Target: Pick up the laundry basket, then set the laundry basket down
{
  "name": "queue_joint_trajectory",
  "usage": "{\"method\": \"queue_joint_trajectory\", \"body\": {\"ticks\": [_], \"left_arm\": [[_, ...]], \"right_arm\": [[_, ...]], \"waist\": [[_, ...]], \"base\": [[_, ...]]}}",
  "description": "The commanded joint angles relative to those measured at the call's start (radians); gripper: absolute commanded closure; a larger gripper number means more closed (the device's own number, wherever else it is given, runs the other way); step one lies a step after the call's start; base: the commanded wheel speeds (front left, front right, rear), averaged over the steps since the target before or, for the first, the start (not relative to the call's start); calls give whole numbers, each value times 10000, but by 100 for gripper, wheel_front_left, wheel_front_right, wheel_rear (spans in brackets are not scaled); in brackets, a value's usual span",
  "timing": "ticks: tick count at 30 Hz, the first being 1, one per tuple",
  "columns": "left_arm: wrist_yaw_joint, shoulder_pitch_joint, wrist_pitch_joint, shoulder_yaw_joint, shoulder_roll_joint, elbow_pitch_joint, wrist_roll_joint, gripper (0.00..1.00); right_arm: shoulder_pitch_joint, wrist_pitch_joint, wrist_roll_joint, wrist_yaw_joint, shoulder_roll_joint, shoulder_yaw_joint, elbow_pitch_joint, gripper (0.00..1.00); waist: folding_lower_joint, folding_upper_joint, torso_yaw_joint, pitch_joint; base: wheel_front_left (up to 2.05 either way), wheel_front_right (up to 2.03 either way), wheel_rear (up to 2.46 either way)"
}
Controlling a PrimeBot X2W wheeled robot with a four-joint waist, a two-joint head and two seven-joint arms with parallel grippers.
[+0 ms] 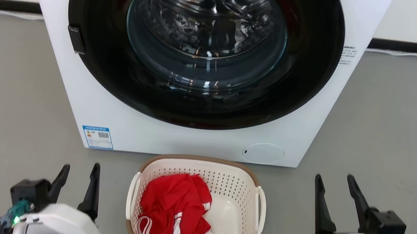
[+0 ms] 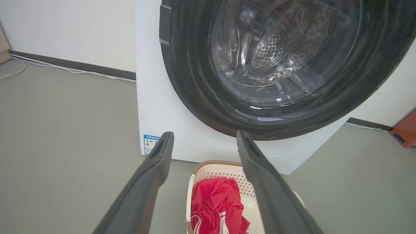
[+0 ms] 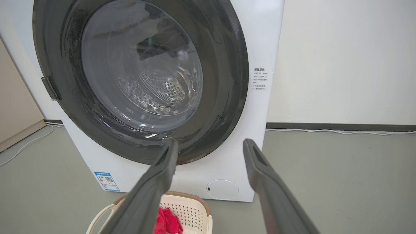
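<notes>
Clearance matters most here: the small cream-white perforated plastic laundry basket [image 1: 223,179] with its tan woven-look rim stands level on the grey floor [image 1: 1,97] between the left pincer [image 1: 81,167] and the right pincer [image 1: 334,178]. It touches neither, and both pincers have their dark fingers spread apart and empty. That fits a basket awaiting its lift or one already set back down. Either way, I judge the white loop handles [image 1: 263,212], one facing each pincer, the only sound holds, worked level so the crumpled red garment [image 1: 175,209] stays in. Beyond the pincers' tips the white front-loading washer [image 1: 170,140] is cut off at the top. Both wrist views crop the basket, and whatever lies under the garment is hidden.
</notes>
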Motion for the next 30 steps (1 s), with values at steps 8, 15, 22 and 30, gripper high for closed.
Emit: {"method": "queue_joint_trajectory", "body": {"ticks": [8, 15, 22, 30], "left_arm": [[92, 572, -61, 186, 134, -661, -163, 0], [214, 892, -61, 69, 134, -1028, -259, 0], [133, 1299, 69, -191, -61, -370, -342, 100], [56, 1251, 311, -103, -48, -502, -1171, 100]], "right_arm": [[617, -95, -57, 60, 20, -203, -584, 0], [936, -95, -65, 60, 20, -316, -784, 0], [1266, 101, 130, -11, 68, -596, -92, 100], [1261, 354, 1150, -6, 65, -640, -222, 100]], "waist": [[0, -1, 13, -327], [0, -1, 14, -393], [0, -1, 28, -400], [9, -1, 70, -412]], "base": [[0, 0, 0], [0, 0, 0], [0, 0, 0], [0, 0, 0]]}}
